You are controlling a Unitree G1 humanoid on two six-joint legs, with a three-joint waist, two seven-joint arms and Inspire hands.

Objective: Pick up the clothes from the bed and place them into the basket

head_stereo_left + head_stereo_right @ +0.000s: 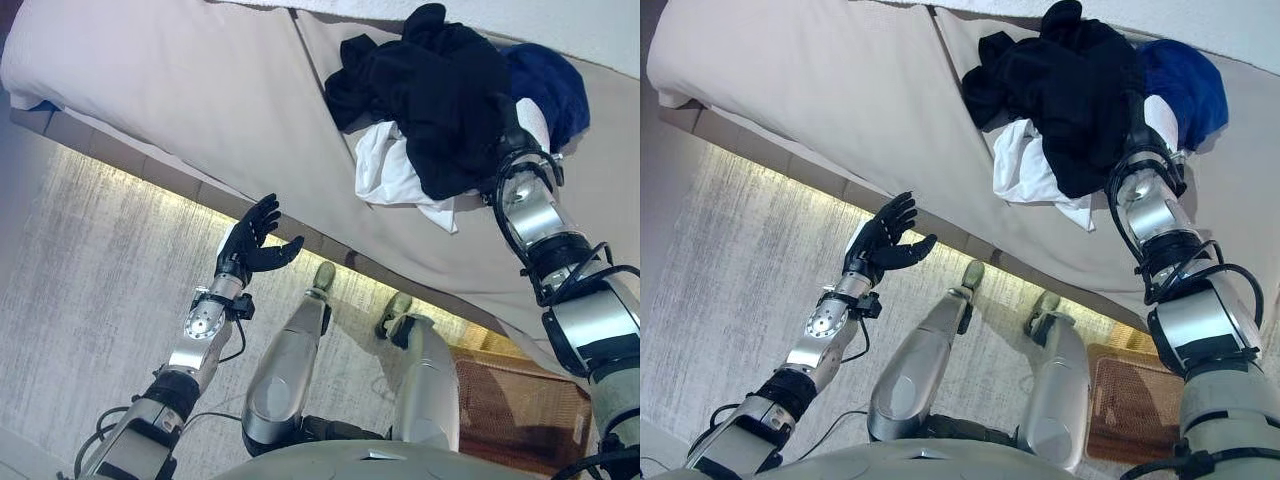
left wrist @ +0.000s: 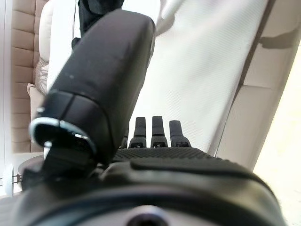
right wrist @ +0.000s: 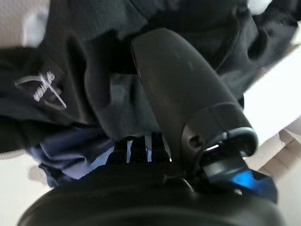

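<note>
Nearest, at five o'clock, the wicker basket (image 1: pixel 1135 405) stands on the floor beside the bed (image 1: pixel 200 90); no clothing shows in its visible part. At nine o'clock the left hand (image 1: pixel 252 240) hangs released, fingers relaxed, holding nothing, just off the bed edge. Farthest, at one o'clock, the right hand (image 3: pixel 183 94) is buried in the pile: black garment (image 1: pixel 440 95), white garment (image 1: pixel 385 165), blue garment (image 1: pixel 1180 85). Its grip is open. All clothes remain on the bed; transfer is entirely outstanding.
</note>
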